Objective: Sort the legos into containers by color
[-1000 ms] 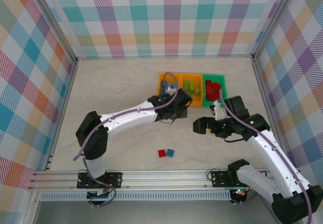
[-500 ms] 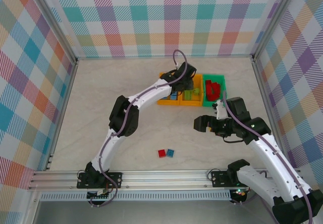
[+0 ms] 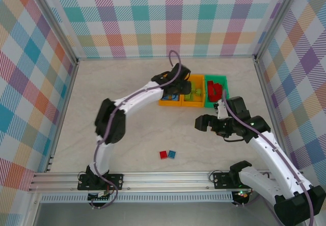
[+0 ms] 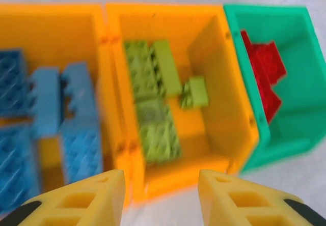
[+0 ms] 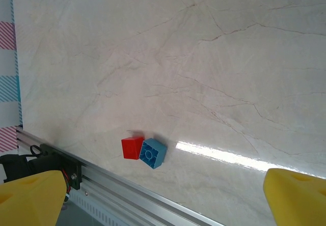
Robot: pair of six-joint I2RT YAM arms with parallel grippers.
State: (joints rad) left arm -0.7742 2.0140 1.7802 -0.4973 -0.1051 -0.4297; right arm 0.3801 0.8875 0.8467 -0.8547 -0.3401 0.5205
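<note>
We see left hand (image 4: 160, 195) narrowly parted, empty, over orange bins (image 4: 168, 9); right hand (image 5: 163, 198) wide, empty, above desk (image 5: 204, 58).

A robot lab enclosure. Plaid panels (image 3: 153, 17) stand beyond the left gripper (image 4: 160, 198); an aluminium rail (image 3: 153, 177) edges the tabletop (image 3: 127, 149).

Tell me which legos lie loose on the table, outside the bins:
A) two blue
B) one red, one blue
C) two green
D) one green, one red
B: a red lego and a blue lego lie side by side on the table.
</note>
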